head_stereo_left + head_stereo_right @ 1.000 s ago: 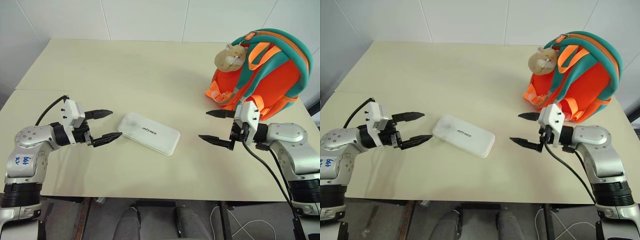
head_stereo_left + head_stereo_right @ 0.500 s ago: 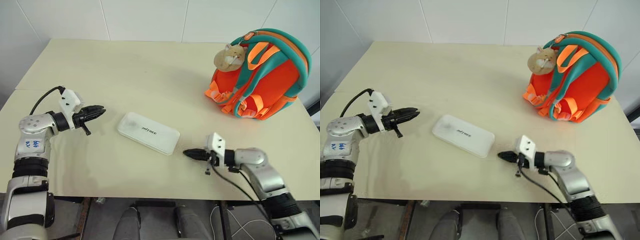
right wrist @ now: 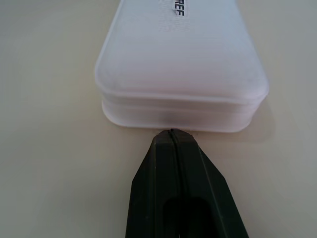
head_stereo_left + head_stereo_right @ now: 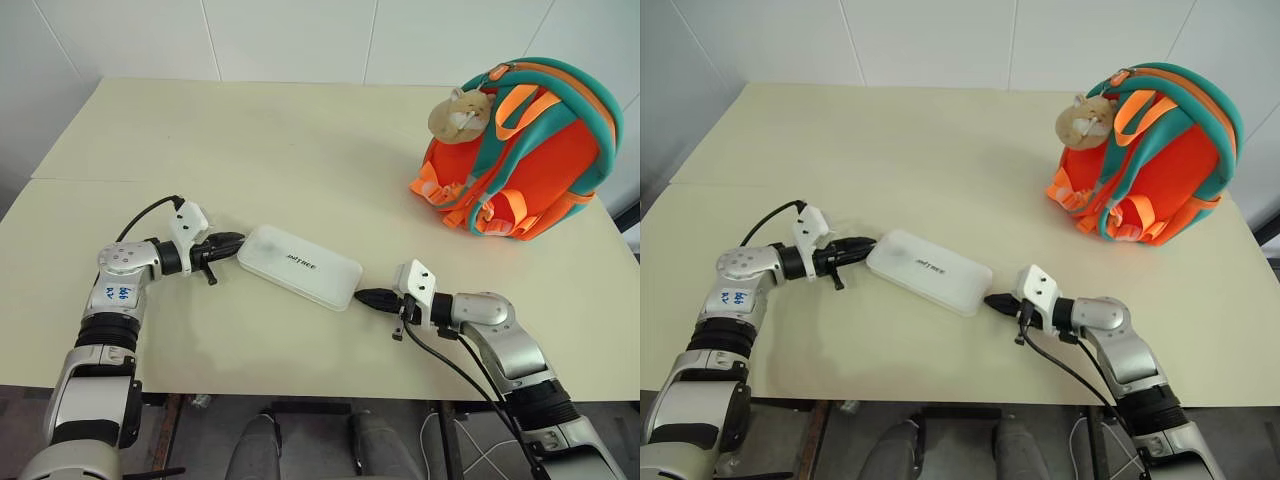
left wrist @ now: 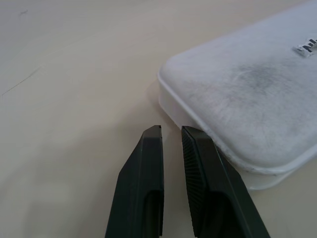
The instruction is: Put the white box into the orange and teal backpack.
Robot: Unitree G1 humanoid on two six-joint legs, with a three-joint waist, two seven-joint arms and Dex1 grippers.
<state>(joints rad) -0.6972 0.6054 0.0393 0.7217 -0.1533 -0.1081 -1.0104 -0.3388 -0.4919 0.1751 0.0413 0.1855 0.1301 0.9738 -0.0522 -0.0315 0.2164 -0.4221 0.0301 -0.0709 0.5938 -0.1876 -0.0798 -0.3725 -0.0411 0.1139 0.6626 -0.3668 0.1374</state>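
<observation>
Both arms have dropped low and swung inward since a second ago, and their fingers, then spread wide, are now clenched on nothing. The orange and teal backpack stands at the far right corner of the surface, its inside hidden, the plush charm hanging at its top. The white box lies flat mid-surface, well apart from the backpack, with bare room behind it. The left claw points level at the box's left end, the right claw at its right end, each just beside it.
</observation>
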